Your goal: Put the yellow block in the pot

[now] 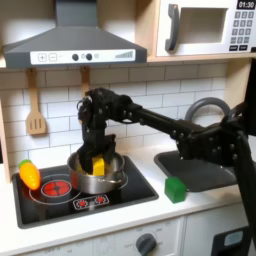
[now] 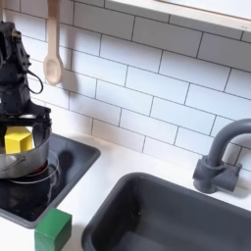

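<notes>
Yellow block (image 1: 98, 164) sits inside the steel pot (image 1: 112, 178) with the gripper (image 1: 97, 150) right above it, jaws seemingly clamped on it though hard to tell, so the arm should open fully and rise straight up, clear of the rim.

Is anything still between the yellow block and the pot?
Nothing visible. In both exterior views the yellow block sits at the gripper, inside the pot. The green cube and toy vegetable stand off to the sides.
</notes>
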You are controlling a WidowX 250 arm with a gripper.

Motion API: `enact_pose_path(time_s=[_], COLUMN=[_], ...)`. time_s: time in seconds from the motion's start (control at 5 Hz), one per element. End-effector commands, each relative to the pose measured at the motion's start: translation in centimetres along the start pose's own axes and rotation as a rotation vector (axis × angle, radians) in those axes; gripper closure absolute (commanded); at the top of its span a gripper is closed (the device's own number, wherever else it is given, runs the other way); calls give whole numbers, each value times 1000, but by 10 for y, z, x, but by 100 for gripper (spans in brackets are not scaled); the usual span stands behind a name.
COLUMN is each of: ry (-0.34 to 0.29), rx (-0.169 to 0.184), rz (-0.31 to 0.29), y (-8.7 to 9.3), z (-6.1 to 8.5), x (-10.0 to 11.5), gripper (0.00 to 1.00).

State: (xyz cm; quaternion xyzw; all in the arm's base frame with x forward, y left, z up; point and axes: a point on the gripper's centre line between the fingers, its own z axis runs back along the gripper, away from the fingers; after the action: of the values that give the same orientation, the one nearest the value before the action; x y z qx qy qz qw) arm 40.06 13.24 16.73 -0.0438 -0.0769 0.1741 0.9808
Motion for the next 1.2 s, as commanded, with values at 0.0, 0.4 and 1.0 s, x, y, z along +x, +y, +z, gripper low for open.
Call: enact_pose_path(time_s=[0.0,0.4,1.0], ry=[-86,-98,-92], rx=[-35,-39,-9], rz=[-26,-10,73], y=[-9,3,46], z=[40,52,54], x=[-1,-3,-3], gripper=[0,0,0])
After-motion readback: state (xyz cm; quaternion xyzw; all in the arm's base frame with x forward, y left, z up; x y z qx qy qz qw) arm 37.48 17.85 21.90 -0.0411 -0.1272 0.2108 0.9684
